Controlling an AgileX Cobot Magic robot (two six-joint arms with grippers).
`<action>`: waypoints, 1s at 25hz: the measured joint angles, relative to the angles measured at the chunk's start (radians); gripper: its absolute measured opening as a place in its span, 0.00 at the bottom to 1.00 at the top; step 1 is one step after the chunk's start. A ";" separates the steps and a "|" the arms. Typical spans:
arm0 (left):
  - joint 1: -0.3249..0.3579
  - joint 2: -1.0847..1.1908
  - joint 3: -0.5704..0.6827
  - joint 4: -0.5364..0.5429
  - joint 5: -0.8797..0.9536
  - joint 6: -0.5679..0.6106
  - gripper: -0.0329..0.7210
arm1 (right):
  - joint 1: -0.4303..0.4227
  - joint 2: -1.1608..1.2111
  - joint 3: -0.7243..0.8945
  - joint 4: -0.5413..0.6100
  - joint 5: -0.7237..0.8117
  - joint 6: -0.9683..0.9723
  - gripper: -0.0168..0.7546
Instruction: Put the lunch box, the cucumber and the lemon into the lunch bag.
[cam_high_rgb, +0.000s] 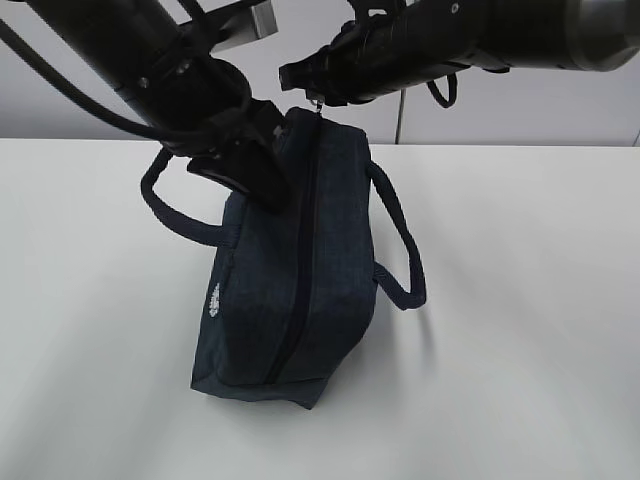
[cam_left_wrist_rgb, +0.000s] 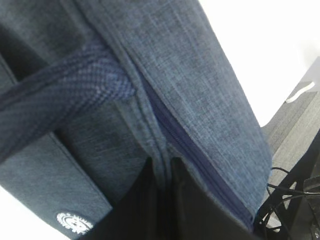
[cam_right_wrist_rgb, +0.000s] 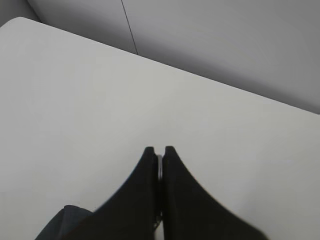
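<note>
Navy fabric of the lunch bag (cam_high_rgb: 290, 290) is filling the left wrist view, where the left gripper (cam_left_wrist_rgb: 162, 167) is pinching a fold beside the zipper (cam_left_wrist_rgb: 200, 160). The right wrist view is showing the right gripper (cam_right_wrist_rgb: 159, 152) clenching the silver ring pull (cam_right_wrist_rgb: 159, 167). Standing tilted on the table (cam_high_rgb: 520, 350), the closed bag is hiding its contents; its 2 handles are hanging loose.

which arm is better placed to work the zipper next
Right, probably. The right gripper already pinches the silver ring pull at the lunch bag's far end, while the left gripper is clamped on the fabric, steadying it.
</note>
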 joint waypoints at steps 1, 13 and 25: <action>-0.006 -0.004 0.000 0.004 0.000 0.000 0.03 | 0.000 0.000 0.000 0.000 0.000 -0.004 0.02; -0.017 -0.083 0.000 0.026 0.027 -0.019 0.03 | 0.000 0.000 0.000 0.004 -0.029 -0.018 0.02; -0.017 -0.110 0.000 -0.005 0.027 -0.029 0.03 | -0.002 0.000 -0.002 0.013 -0.044 -0.018 0.02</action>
